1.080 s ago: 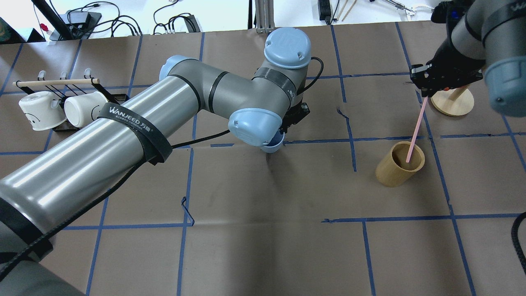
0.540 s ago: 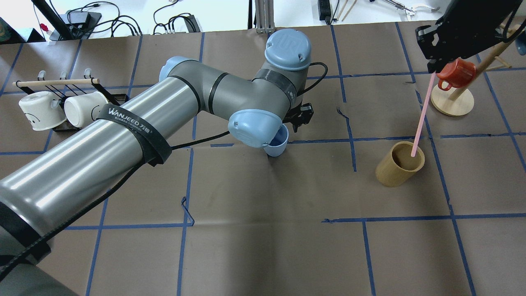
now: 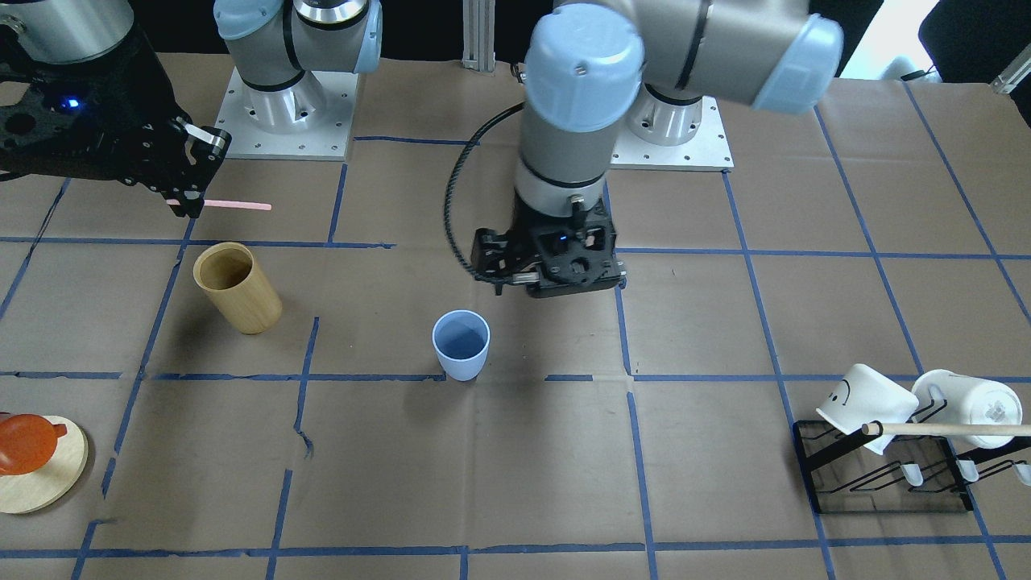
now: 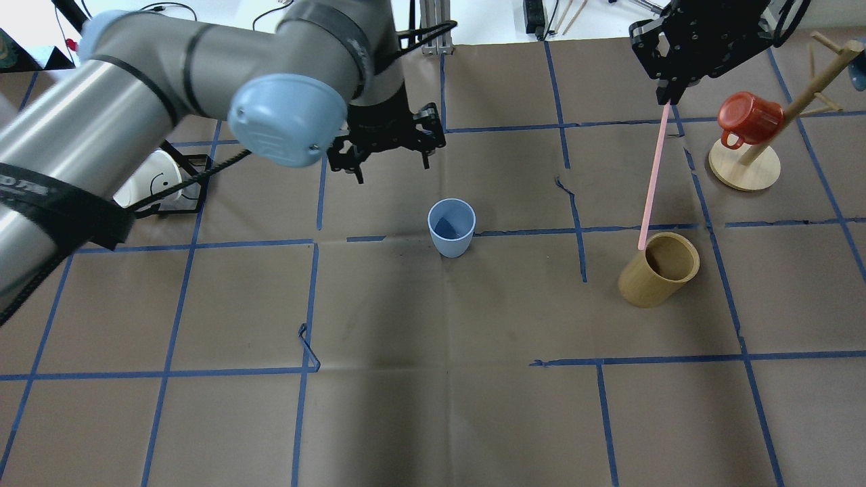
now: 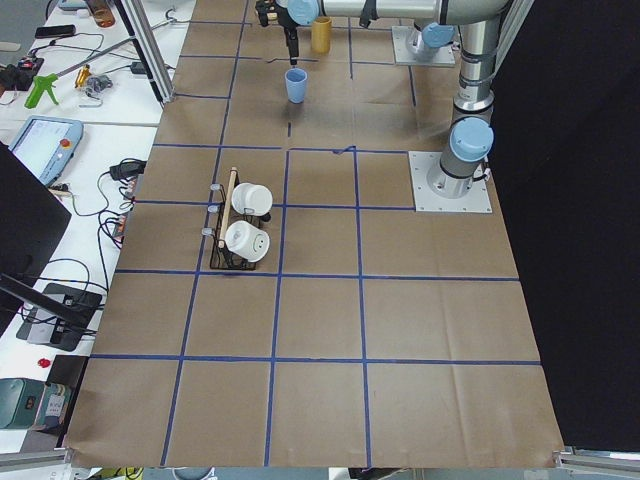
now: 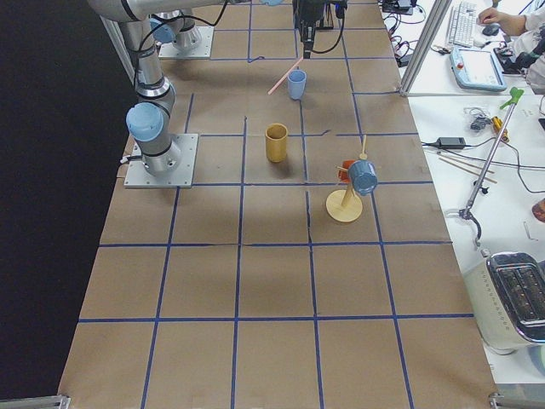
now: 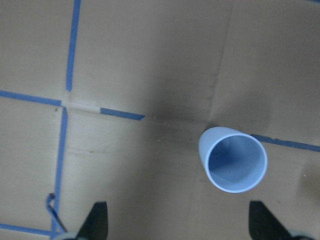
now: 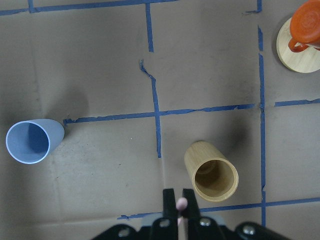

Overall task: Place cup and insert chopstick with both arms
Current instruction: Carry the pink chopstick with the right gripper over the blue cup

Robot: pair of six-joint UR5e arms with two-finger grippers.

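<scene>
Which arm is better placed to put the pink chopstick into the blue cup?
Right. The right gripper is shut on the pink chopstick, held clear of the bamboo holder. The left gripper hangs open and empty near the blue cup, which stands upright.

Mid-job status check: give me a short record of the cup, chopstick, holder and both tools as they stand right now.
blue cup: upright on the table, mouth up, empty, nothing gripping it
left tool: open, raised, off to one side of the cup, not touching it
right tool: shut on the top end of the chopstick
pink chopstick: hanging down from the right tool, lower tip free
bamboo holder: upright, empty; chopstick tip is outside it, near its rim
remaining: chopstick is in no cup yet
</scene>
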